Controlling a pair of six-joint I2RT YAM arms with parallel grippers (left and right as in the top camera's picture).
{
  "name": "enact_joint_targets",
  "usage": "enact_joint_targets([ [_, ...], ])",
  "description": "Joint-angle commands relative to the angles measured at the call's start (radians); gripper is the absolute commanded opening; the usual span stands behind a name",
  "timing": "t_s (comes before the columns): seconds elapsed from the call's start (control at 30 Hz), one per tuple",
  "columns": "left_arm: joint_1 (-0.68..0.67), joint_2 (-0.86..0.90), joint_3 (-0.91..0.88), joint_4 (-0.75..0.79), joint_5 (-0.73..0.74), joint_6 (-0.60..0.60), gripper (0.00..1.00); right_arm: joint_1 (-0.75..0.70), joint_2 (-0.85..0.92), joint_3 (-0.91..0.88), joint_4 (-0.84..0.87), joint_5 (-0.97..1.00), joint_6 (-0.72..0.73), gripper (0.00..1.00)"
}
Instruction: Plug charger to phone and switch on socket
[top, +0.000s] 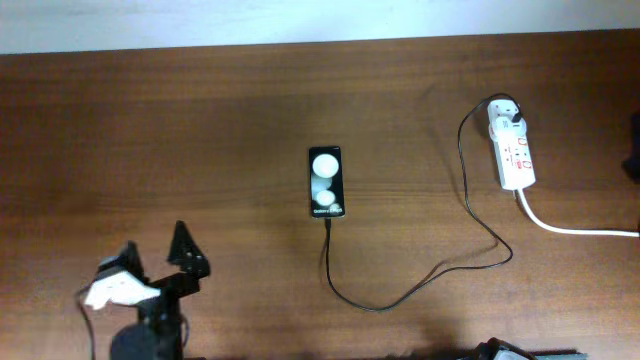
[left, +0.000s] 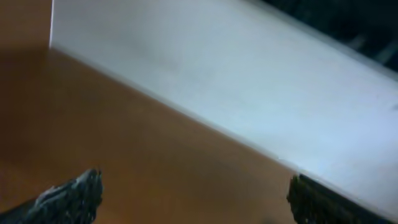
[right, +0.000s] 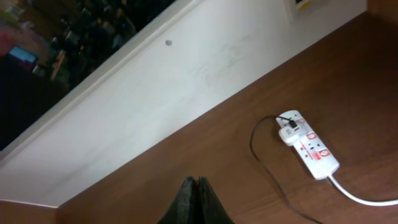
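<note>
Left claw (top: 152, 245) gapes wide and empty at the tabletop's (top: 200, 120) near edge; right claw (right: 198, 198) is pinched closed, empty. Phone (top: 327, 182) lies mid-tabletop, charger (top: 326, 250) tip touching its near end. Socket (top: 515, 152), far right, looks light and likely slides: press its stiff switch straight down.

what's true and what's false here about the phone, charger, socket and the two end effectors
1. The phone lies flat on the table, untouched. True.
2. The charger has its adapter lying loose on the table. False: the adapter sits in the socket.
3. The left end effector is open. True.
4. The right end effector grips the charger cable. False: it is shut, empty, away from the cable.
</note>
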Motion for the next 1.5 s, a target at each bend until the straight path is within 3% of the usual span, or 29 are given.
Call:
enact_joint_targets([
  [0.0,0.003,-0.006,-0.25,0.226,0.0,0.081,0.99,0.005,-0.015,0.004,0.0,-0.087,-0.058,0.04],
  [0.17,0.003,-0.003,-0.304,0.267,0.0,0.159,0.99,0.038,-0.028,0.004,-0.007,-0.086,-0.061,0.05],
  [0.2,0.003,-0.003,-0.304,0.267,0.0,0.159,0.99,0.058,-0.028,0.004,-0.007,-0.086,-0.06,0.19],
  [0.23,0.003,-0.003,-0.304,0.267,0.0,0.159,0.99,0.072,-0.026,0.003,-0.008,-0.083,-0.06,0.93],
  [0.27,0.003,-0.003,-0.304,0.267,0.0,0.159,0.99,0.072,-0.024,0.003,-0.008,-0.082,-0.06,0.99],
  [0.53,0.003,-0.003,-0.304,0.267,0.0,0.159,0.99,0.071,0.039,0.003,-0.026,-0.049,-0.06,0.99],
  [0.57,0.003,-0.003,-0.304,0.267,0.0,0.159,0.99,0.073,0.07,0.0,-0.093,-0.048,-0.124,0.99],
  [0.67,0.003,-0.003,-0.304,0.267,0.0,0.159,0.99,0.17,0.042,-0.087,-0.025,0.055,-0.305,0.99],
  [0.7,0.003,-0.003,-0.304,0.267,0.0,0.159,0.99,0.254,-0.032,-0.179,0.083,0.179,-0.314,0.99],
  [0.8,0.003,-0.003,-0.304,0.267,0.0,0.159,0.99,0.372,-0.245,-0.518,0.393,0.217,-0.443,0.99],
  [0.97,0.003,-0.003,-0.304,0.267,0.0,0.159,0.99,0.371,-0.695,-1.358,1.004,0.213,-0.442,0.99],
  [1.07,0.003,-0.003,-0.304,0.267,0.0,0.159,0.99,0.371,-0.958,-1.719,1.205,0.214,-0.442,0.99],
  [1.2,0.003,-0.003,-0.304,0.267,0.0,0.159,0.99,0.423,-1.222,-1.971,1.248,0.267,-0.442,0.99],
  [1.47,0.003,-0.003,-0.304,0.267,0.0,0.159,0.99,0.424,-1.221,-2.169,1.351,0.316,-0.384,0.99],
])
